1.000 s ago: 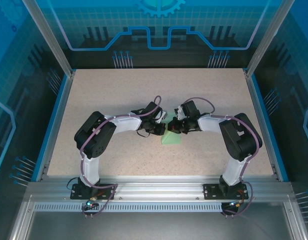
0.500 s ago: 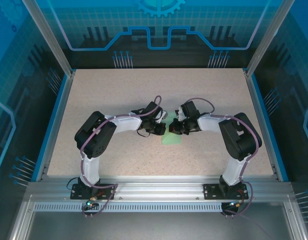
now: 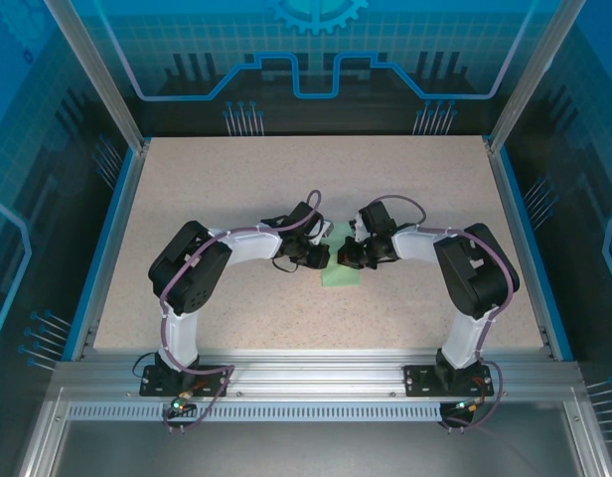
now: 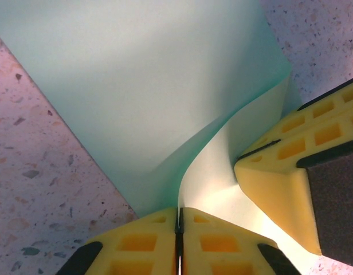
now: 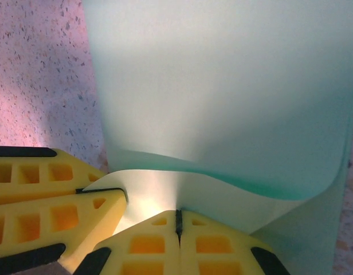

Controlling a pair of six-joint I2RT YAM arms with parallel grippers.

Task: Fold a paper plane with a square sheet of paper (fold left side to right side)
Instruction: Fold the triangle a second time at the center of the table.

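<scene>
The square sheet of paper [image 3: 341, 277] is pale mint green and lies mid-table between the two wrists. One edge of it is lifted and curls over the flat part [image 4: 153, 86]. In the left wrist view my left gripper [image 4: 179, 222] is at that raised edge, its yellow jaws still slightly open. My right gripper [image 5: 177, 222] is shut on the same edge a little way along. Each wrist view shows the other gripper's yellow fingers [image 4: 279, 177] [image 5: 56, 212] close beside it. From above, the left gripper [image 3: 326, 256] and right gripper [image 3: 346, 254] almost meet over the sheet's middle. A paper plane is out of view.
The speckled beige table [image 3: 236, 189] is bounded by blue rails [image 3: 109, 248] at the left and right sides. The aluminium base rail [image 3: 306, 368] with both arm bases runs along the near edge.
</scene>
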